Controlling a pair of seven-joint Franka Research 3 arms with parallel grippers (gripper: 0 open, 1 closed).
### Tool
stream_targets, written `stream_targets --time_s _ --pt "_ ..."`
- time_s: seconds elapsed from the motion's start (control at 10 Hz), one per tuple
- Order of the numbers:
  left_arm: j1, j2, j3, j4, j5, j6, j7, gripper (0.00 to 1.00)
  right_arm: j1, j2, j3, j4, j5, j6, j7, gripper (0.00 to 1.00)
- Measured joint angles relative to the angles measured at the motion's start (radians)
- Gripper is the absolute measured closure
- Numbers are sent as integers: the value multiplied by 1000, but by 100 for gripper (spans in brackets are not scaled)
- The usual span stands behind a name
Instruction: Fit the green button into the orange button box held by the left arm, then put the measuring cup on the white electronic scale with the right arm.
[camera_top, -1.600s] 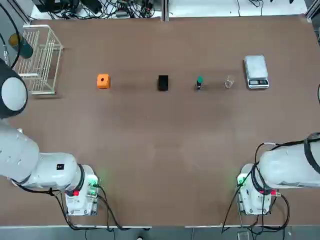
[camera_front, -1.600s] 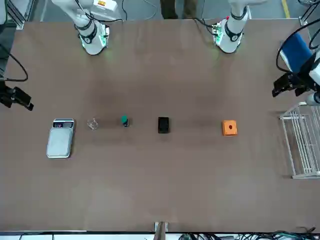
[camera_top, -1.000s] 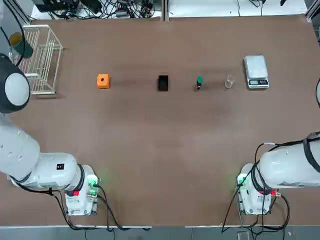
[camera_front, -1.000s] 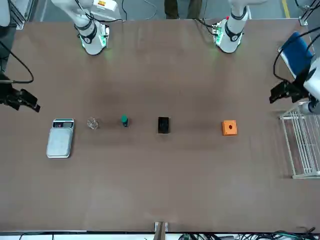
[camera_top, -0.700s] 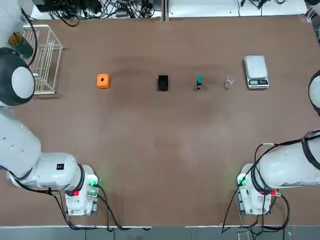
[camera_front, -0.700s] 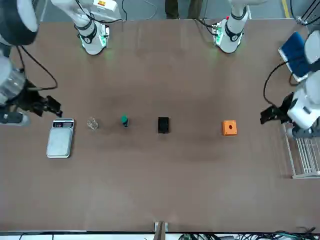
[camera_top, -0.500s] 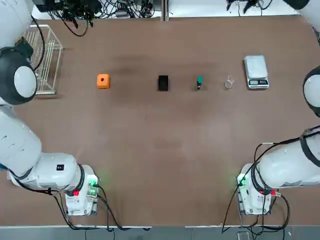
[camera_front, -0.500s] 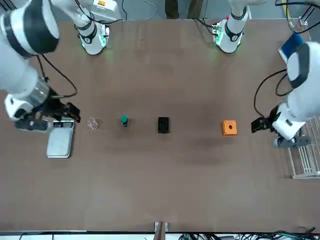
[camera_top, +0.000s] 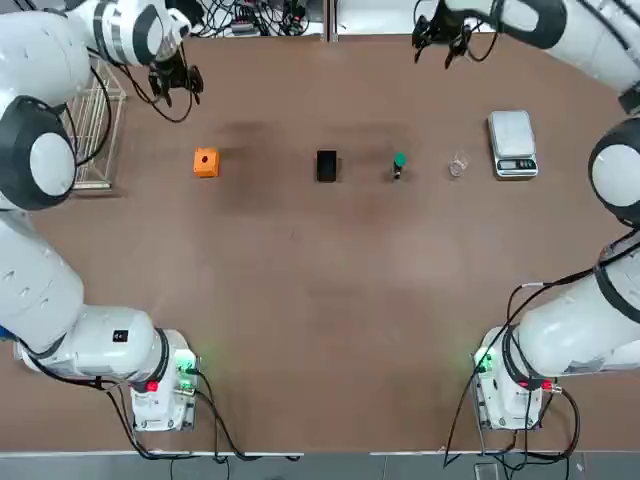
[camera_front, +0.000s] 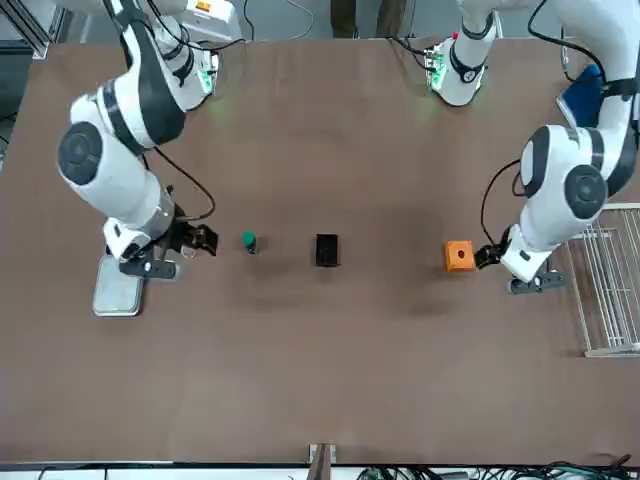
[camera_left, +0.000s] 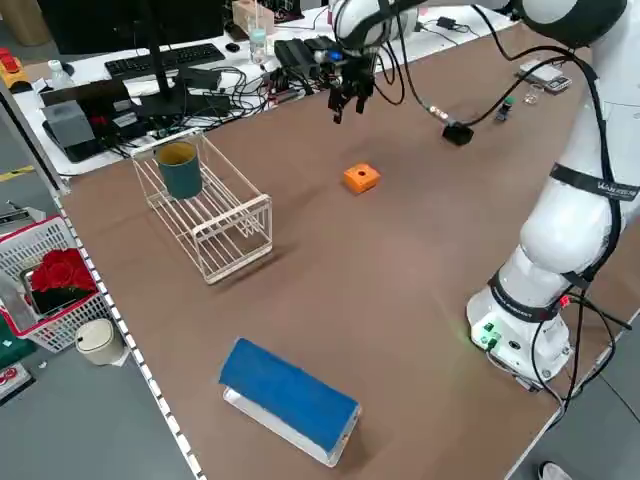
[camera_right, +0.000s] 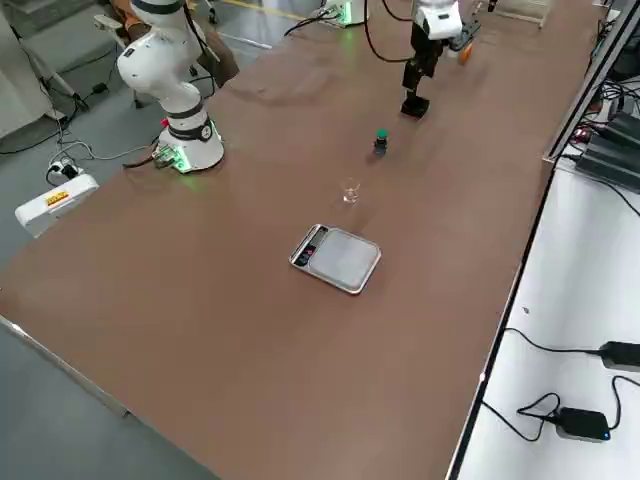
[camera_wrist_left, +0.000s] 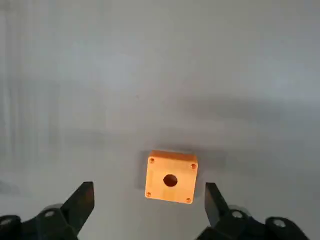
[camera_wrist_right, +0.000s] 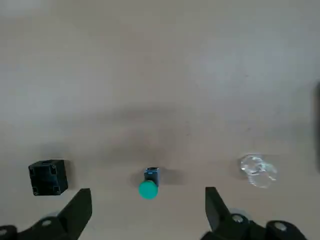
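Brown tabletop (camera_top: 320, 300) carries one row: box (camera_top: 206, 162), button (camera_top: 398, 163), cup (camera_top: 458, 165), scale (camera_top: 513, 143). Beyond it, left hand (camera_top: 176, 83) and right hand (camera_top: 440, 36) hover, fingers apart, empty. Box looks light, rigid; grip flat sides.

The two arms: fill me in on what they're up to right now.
Neither arm holds anything. The left gripper hangs open above the orange box, which sits on the table. The right gripper hangs open above the green button, which stands between a black block and the clear cup. The scale sits bare at the end of the row, so nothing is fitted or placed yet.
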Motion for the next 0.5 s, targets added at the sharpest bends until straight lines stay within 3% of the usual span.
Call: stream_targets --time_s 0.2,0.5 --pt "1 1 0 -86 1 91 -2 2 43 9 13 -107 -92 108 95 0" --pt "1 19 -1 -196 3 226 -2 2 103 11 54 -230 -156 149 194 0"
